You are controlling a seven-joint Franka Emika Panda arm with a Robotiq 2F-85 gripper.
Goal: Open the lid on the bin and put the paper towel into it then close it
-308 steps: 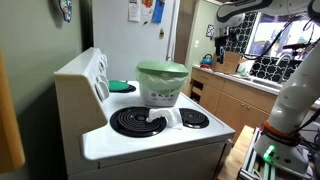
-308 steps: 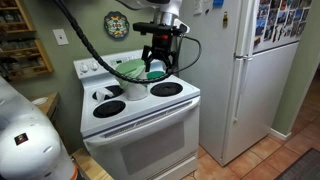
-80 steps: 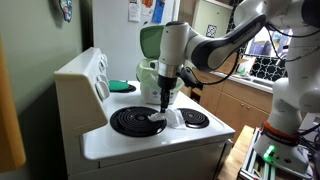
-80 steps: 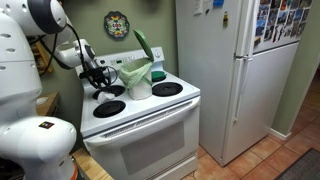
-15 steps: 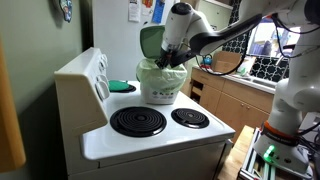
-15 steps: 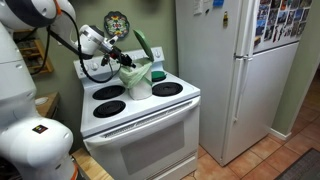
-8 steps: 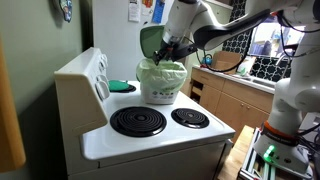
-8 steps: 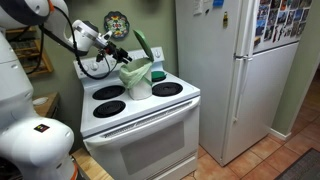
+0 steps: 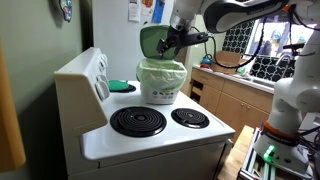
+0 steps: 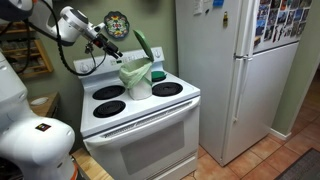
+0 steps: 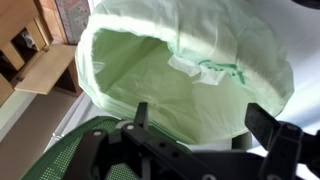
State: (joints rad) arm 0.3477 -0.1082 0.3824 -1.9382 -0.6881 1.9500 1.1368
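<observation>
A small white bin (image 9: 160, 84) with a pale green liner stands at the back of the white stove in both exterior views (image 10: 137, 80). Its green lid (image 9: 151, 40) stands open and upright behind it (image 10: 142, 45). My gripper (image 9: 173, 41) hangs open and empty above the bin's mouth, near the lid; it also shows in an exterior view (image 10: 112, 42). In the wrist view my open fingers (image 11: 203, 125) frame the liner (image 11: 130, 70), and a white crumpled piece that looks like the paper towel (image 11: 197, 70) lies inside. The lid's green edge (image 11: 55, 158) is at the lower left.
The stove top (image 9: 150, 135) has black burners (image 9: 138, 121) in front of the bin and a raised control panel (image 9: 80, 75) at the back. A teal dish (image 9: 121, 87) sits beside the bin. A fridge (image 10: 235, 70) stands next to the stove.
My gripper has moved across to above the bin's mouth, near the open lid. It is empty now. The bin has not moved, but its lid has swung open.
</observation>
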